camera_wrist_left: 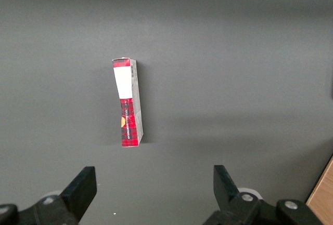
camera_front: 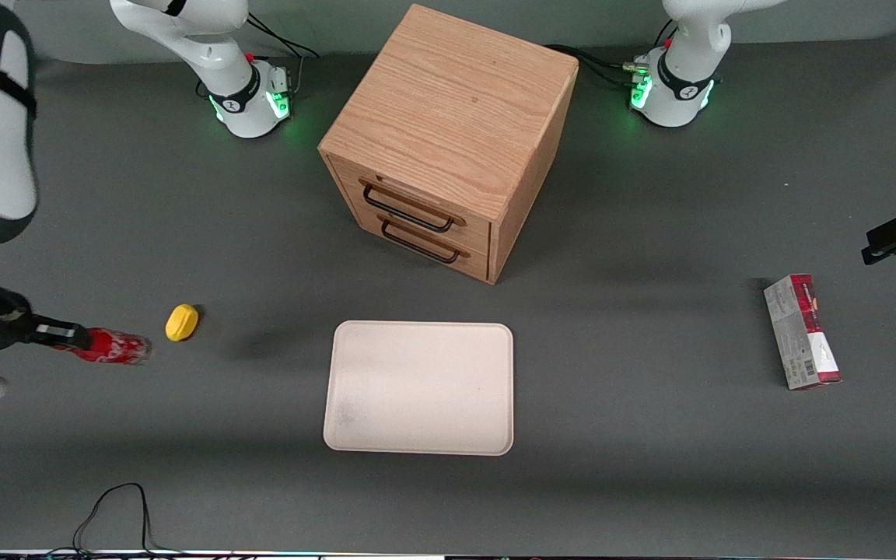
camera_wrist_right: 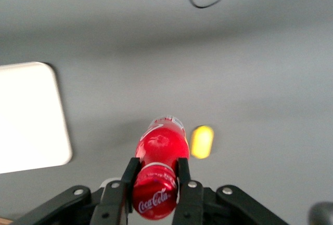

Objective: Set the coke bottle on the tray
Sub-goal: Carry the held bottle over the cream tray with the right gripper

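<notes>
My right gripper (camera_front: 67, 336) is at the working arm's end of the table, shut on the coke bottle (camera_front: 110, 347). The bottle is held upright by its red cap end, its clear base pointing down at the table. In the right wrist view the two black fingers (camera_wrist_right: 183, 175) clamp the bottle (camera_wrist_right: 160, 144) just below the cap, and the gripper (camera_wrist_right: 155, 175) carries it above the table. The cream-white tray (camera_front: 419, 386) lies flat in the middle of the table, nearer the front camera than the cabinet; its corner shows in the right wrist view (camera_wrist_right: 31, 116).
A yellow rounded lump (camera_front: 181, 322) lies on the table beside the bottle, between it and the tray. A wooden drawer cabinet (camera_front: 448, 140) stands farther back. A red-and-grey carton (camera_front: 801, 330) lies toward the parked arm's end. A black cable (camera_front: 110, 513) loops at the front edge.
</notes>
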### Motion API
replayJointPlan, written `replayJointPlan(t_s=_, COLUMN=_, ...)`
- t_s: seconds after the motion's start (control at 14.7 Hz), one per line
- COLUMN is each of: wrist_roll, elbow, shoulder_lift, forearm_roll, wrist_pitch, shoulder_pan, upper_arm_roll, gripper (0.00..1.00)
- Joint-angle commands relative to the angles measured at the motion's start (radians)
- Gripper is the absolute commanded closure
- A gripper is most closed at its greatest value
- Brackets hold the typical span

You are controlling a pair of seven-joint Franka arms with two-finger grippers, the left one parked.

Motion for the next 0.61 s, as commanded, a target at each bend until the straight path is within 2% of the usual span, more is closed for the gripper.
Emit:
replayJointPlan(t_s=0.0, wrist_roll=0.215, elbow=0.043, shoulder_lift=-0.002, forearm_roll=-0.032, wrist_pitch=-0.012, shoulder_pan=0.024, upper_arm_roll=0.102, gripper=1.00)
replayJointPlan(t_s=0.14, wrist_roll=0.332, elbow=0.036, shoulder_lift=0.010, forearm_roll=-0.031, wrist_pitch=0.061, shoulder_pan=0.050, upper_arm_roll=0.152, gripper=1.00)
replayJointPlan(t_s=0.34, wrist_roll=0.473, elbow=0.030, shoulder_lift=0.080, forearm_roll=-0.034, wrist_pitch=0.199, shoulder_pan=0.120, upper_arm_roll=0.166, gripper=1.00)
replayJointPlan(t_s=0.54, wrist_roll=0.541, elbow=0.031, shoulder_lift=0.172, forearm_roll=-0.083, wrist_pitch=0.309, shoulder_pan=0.180, upper_arm_roll=0.166, gripper=1.00)
